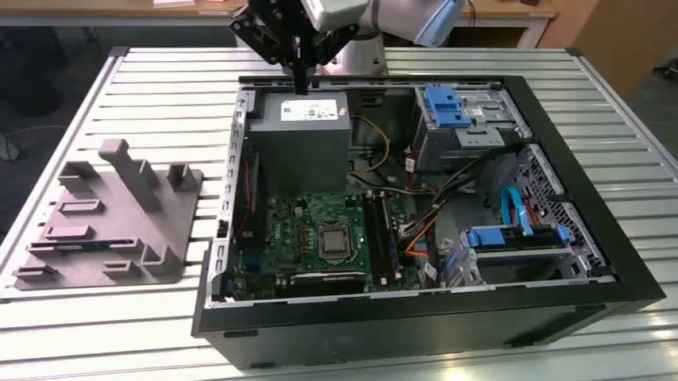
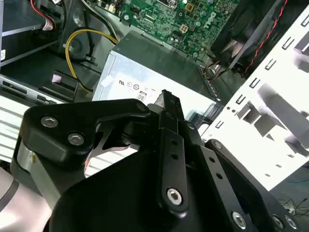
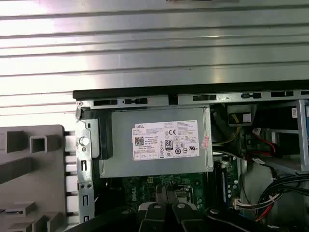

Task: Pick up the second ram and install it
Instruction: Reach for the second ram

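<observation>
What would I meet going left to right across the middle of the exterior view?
Grey plastic fixture → computer case's left wall → green motherboard → blue drive bracket → case's right wall, all on the slatted table.

motherboard green | power supply grey | drive caddies blue | gripper black

Robotics lab bench, set up for computer assembly work.
A robot arm with its black hand hangs over a slatted aluminium counter that carries an opened computer case and a grey moulded parts fixture; wooden desks stand behind.
</observation>
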Robot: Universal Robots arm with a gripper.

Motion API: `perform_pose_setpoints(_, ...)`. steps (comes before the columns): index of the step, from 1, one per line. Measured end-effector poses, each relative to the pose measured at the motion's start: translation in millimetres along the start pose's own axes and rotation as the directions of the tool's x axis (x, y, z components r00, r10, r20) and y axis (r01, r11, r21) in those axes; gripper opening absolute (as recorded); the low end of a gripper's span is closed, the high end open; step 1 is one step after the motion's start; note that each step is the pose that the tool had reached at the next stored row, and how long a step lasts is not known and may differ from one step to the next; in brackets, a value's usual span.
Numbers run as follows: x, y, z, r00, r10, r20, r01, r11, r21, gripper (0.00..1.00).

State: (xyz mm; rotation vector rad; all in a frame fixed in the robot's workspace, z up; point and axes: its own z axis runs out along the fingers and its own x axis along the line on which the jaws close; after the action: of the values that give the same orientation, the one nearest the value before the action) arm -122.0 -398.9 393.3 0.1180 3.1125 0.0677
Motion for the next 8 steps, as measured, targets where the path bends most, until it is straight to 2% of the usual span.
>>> perform_pose_setpoints(5,0.5,0.0,0.0,1.0,0.0,0.0,0.0,1.0,0.0001,0.1)
perform_pose_setpoints(8,4.5,-0.4,-0.2,1.0,0.0,0.0,0.0,1.0,0.0001,0.1)
